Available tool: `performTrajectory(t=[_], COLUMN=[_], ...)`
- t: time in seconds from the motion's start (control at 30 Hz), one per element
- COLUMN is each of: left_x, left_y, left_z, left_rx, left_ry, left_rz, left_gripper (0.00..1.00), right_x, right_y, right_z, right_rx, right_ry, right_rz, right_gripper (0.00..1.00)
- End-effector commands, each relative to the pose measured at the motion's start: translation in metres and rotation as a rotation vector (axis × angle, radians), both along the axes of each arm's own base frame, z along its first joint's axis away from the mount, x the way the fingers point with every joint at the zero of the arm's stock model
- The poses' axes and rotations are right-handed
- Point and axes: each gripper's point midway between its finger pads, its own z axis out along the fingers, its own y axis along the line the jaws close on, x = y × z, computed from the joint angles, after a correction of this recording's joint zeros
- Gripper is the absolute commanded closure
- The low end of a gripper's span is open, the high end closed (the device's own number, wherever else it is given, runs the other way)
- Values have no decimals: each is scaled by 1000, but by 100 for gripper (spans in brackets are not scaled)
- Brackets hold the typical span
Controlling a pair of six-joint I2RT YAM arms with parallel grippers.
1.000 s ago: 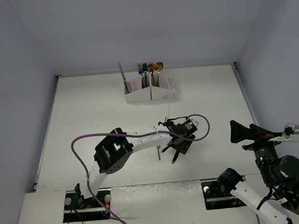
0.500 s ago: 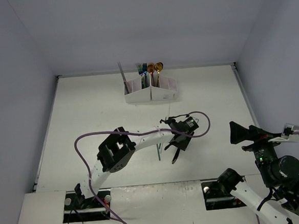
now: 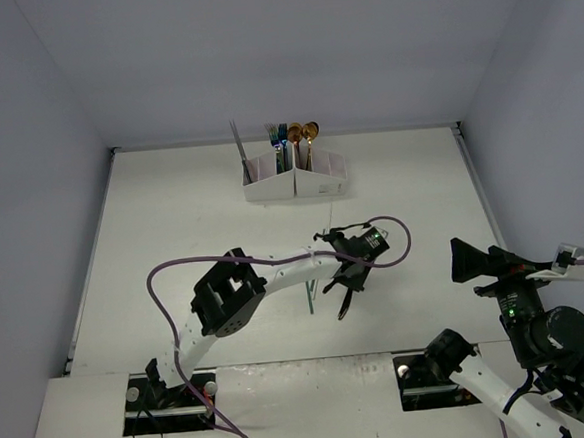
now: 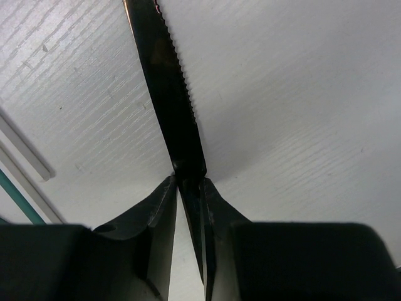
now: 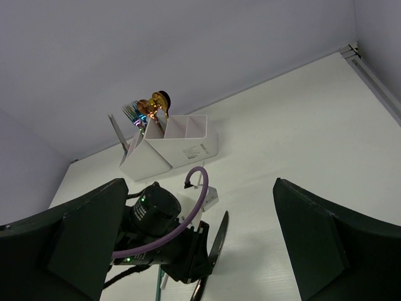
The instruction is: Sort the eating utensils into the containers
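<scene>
My left gripper is shut on a black serrated knife, held near the table at mid-table. The knife also shows in the top view and the right wrist view. Thin teal chopsticks lie just left of it on the table, and they show at the left edge of the left wrist view. The white organiser box stands at the back; a grey knife, forks and copper spoons stand in it. My right gripper is open and empty, raised at the right.
The organiser also shows in the right wrist view, beyond my left gripper. A purple cable loops over the left wrist. Grey walls close the table on three sides.
My left arm has shifted only slightly, and its gripper has closed on the black knife. The right arm has barely moved.
</scene>
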Motion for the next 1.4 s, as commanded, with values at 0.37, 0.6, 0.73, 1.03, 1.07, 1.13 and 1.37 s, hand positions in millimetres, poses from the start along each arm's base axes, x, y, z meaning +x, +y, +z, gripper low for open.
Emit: performTrajectory(t=[0.37,0.6,0.73,1.03,1.07,1.13,1.37], left_x=[65,142,158,87,81,68,40], left_y=[56,119,127,58,53,44,13], left_z=[174,220,245,181,167,144,95], left_rx=[-140,-260,-289,-295,-272,-237,-146], left_ry=[-393,-535,-573,-302,-274,-216,-115], left_rz=[152,325,278,-73,-93,-117,-193], left_gripper=[100,100,100,75,71,66,65], right_x=[2,8,8,14,15,17,17], right_y=[-6,0,4,6,6,8,7], right_z=[20,17,25,22,20,17,12], right_rx=[47,28,10,-33,-35,-42,-39], right_ry=[-43,-18,-18,3,9,20,24], right_rz=[-36,-31,-9,-17,-19,-21,-22], right_gripper=[0,0,0,0,0,0,0])
